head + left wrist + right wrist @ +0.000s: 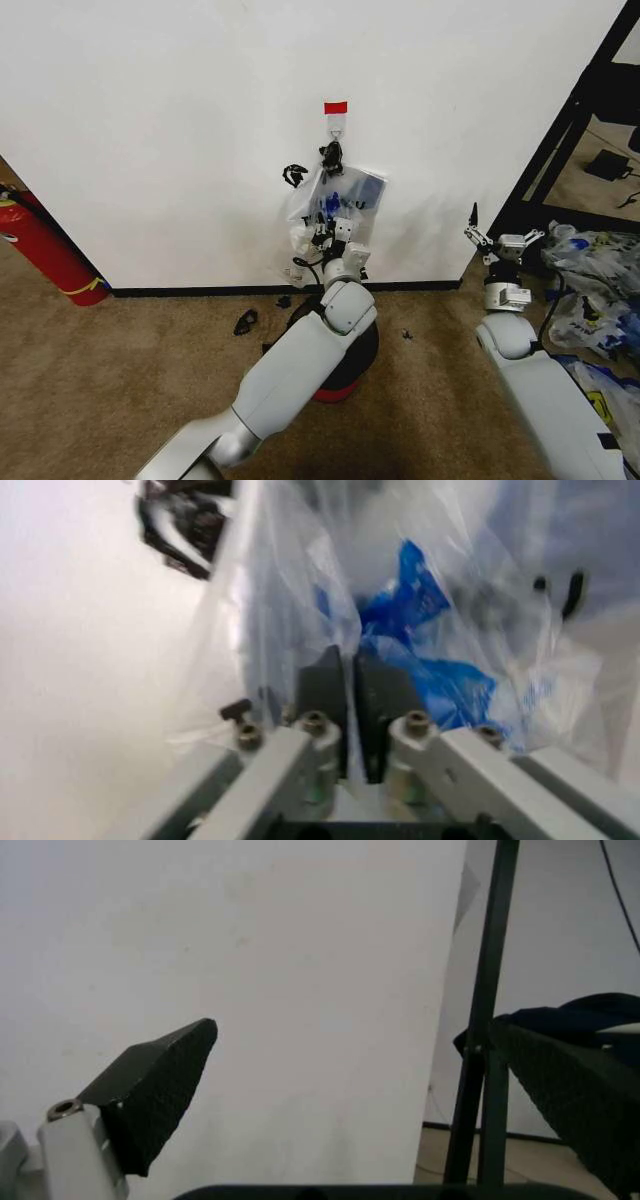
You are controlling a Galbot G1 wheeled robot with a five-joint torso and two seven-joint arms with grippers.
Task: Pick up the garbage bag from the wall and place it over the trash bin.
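Note:
The garbage bag [335,200], thin see-through plastic with blue patches, hangs from a small hook [335,126] under a red tape strip [335,107] on the white wall [150,120]. My left gripper [335,232] is pushed into the bag's lower half. In the left wrist view its black pads [385,697] stand pressed together, with the bag's plastic [430,630] bunched around and between them. The trash bin [366,352], black mesh with a red base, stands on the carpet below, mostly hidden by my left arm. My right gripper [500,238] hangs open off to the right, its fingers [160,1080] spread wide.
A red fire extinguisher [45,250] leans at the left wall. A black shelf frame [570,130] and a heap of printed plastic bags [600,290] crowd the right side. Small dark scraps [245,322] lie on the carpet by the baseboard.

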